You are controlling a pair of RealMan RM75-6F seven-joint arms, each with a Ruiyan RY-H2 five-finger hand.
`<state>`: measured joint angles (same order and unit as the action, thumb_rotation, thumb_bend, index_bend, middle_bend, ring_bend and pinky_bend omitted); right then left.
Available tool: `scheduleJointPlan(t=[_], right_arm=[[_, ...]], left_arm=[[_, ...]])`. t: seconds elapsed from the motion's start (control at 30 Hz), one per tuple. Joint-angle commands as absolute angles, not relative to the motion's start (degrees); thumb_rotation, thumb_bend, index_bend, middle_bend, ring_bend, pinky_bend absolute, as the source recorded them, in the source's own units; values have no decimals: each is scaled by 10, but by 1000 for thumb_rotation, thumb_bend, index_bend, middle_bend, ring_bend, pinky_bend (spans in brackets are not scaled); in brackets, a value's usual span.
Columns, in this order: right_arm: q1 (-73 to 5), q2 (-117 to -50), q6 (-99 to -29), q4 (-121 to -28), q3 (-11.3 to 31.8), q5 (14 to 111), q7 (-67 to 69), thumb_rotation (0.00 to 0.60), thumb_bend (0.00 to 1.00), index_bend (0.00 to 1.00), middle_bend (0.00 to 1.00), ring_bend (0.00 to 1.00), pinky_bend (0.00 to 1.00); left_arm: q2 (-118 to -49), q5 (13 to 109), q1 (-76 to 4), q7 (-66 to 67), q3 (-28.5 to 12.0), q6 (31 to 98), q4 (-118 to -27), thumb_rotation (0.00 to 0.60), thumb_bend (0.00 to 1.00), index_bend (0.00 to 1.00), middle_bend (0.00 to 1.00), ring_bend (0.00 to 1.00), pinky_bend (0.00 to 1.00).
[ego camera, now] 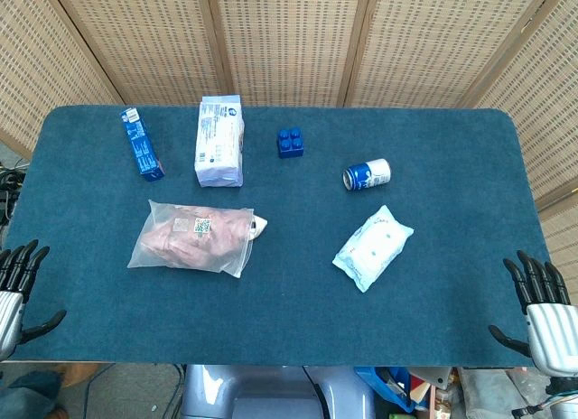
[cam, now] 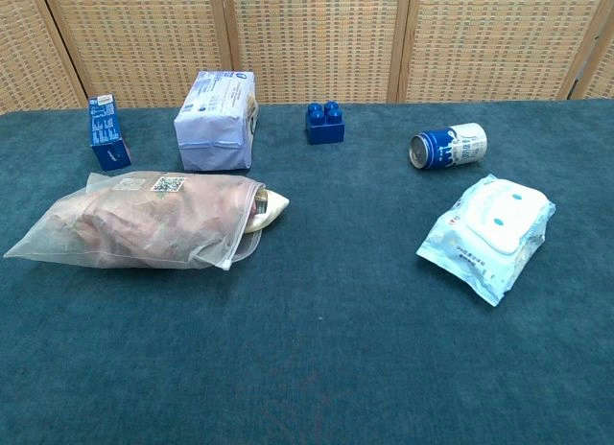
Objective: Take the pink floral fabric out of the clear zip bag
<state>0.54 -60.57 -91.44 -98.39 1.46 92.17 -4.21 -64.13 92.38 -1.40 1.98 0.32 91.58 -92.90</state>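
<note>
We see left hand (ego camera: 16,288) at near-left desk edge, fingers spread, released, holding nothing. Right hand (ego camera: 542,306) at near-right edge, likewise released. Clear zip bag (ego camera: 191,237) lies flat on blue desk (ego camera: 289,293), left of centre, well apart from both hands. Pink floral fabric (cam: 144,224) inside bag, tip poking from mouth.

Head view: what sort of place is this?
Likely a robot lab or data-collection setup, not a home: a table in blue felt, woven screens closing it off as a backdrop, and unrelated props laid out apart, such as a toy brick, a can and a wipes pack.
</note>
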Motion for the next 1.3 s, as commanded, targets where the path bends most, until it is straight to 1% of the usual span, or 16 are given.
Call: scheduleJointPlan(t=[0.03, 0.23, 0.33, 0.43, 0.47, 0.5, 0.57, 0.63, 0.7, 0.77, 1.1, 1.3], right_arm=[[5, -605, -914, -984, 14, 922, -41, 600, 0, 0, 0, 0, 0], [5, -605, -913, -984, 15, 921, -40, 600, 0, 0, 0, 0, 0], [5, -604, -911, -984, 16, 918, -38, 600, 0, 0, 0, 0, 0], [3, -604, -907, -981, 20, 908, -35, 600, 0, 0, 0, 0, 0], [2, -604, -904, -980, 21, 904, -35, 600, 0, 0, 0, 0, 0], [1, -604, -902, -980, 24, 898, -34, 600, 0, 0, 0, 0, 0], [0, -604, -900, -979, 26, 894, -34, 600, 0, 0, 0, 0, 0], [0, -604, -899, -980, 28, 890, -35, 600, 0, 0, 0, 0, 0], [-1, -606, -896, -978, 30, 884, -36, 600, 0, 0, 0, 0, 0], [-2, -608, -892, -975, 31, 878, -40, 600, 0, 0, 0, 0, 0], [-11, -617, -868, -966, 43, 839, -55, 600, 0, 0, 0, 0, 0], [-14, -619, -856, -959, 50, 816, -53, 600, 0, 0, 0, 0, 0]], left_arm=[[-641, 923, -14, 19, 3, 914, -929, 600, 193, 0, 0, 0, 0], [-642, 920, -16, 17, 3, 909, -927, 600, 193, 0, 0, 0, 0], [-643, 915, -22, 15, 0, 897, -927, 600, 193, 0, 0, 0, 0], [-645, 906, -54, 18, -11, 850, -937, 600, 193, 0, 0, 0, 0], [-645, 903, -72, 27, -17, 825, -943, 600, 193, 0, 0, 0, 0], [-647, 895, -101, 47, -28, 785, -951, 600, 193, 0, 0, 0, 0], [-650, 879, -126, 73, -40, 748, -959, 600, 193, 0, 0, 0, 0], [-660, 855, -162, 93, -57, 698, -966, 600, 193, 0, 0, 0, 0], [-687, 829, -216, 101, -76, 623, -948, 600, 193, 0, 0, 0, 0], [-709, 810, -248, 121, -85, 583, -928, 600, 187, 0, 0, 0, 0], [-786, 728, -343, 159, -109, 472, -868, 600, 148, 0, 0, 0, 0], [-808, 685, -380, 193, -106, 434, -842, 600, 143, 0, 0, 0, 0]])
